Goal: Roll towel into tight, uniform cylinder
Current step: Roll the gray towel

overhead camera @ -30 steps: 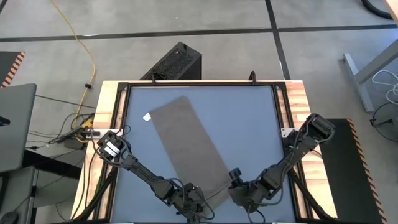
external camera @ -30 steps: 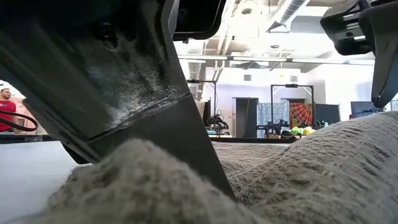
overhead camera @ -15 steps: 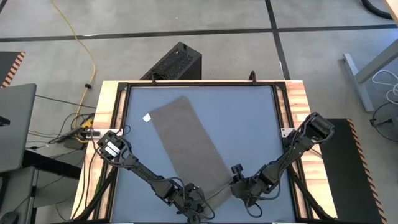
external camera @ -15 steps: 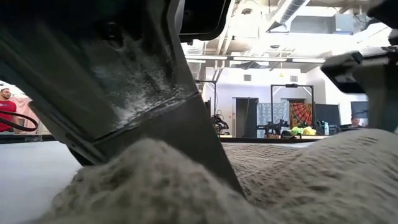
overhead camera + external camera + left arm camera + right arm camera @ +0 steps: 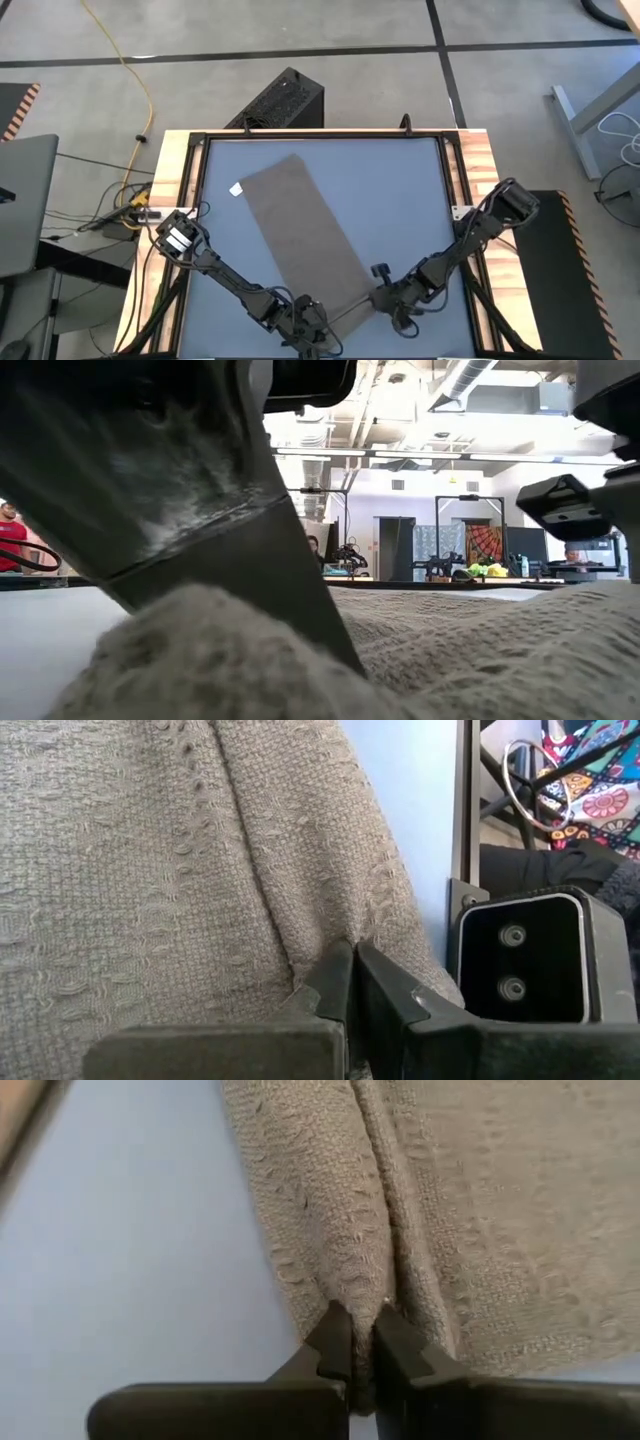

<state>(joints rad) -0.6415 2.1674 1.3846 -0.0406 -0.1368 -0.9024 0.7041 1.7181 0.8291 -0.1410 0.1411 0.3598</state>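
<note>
Both near corners of the towel (image 5: 305, 228) are pinched, roll not yet started

The towel is laid flat on the table (image 5: 410, 190), its long axis running from near right to far left. The left gripper (image 5: 312, 322) and right gripper (image 5: 385, 300) are clenched on cloth at the near end, so everything is stretched away from them.

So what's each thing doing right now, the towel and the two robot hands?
towel: spread out flat, slanting across the table, not rolled yet; near edge pinched up at two spots.
left gripper: fingers shut on the towel's near edge.
right gripper: fingers shut on a pinched fold at the towel's near corner.
</note>
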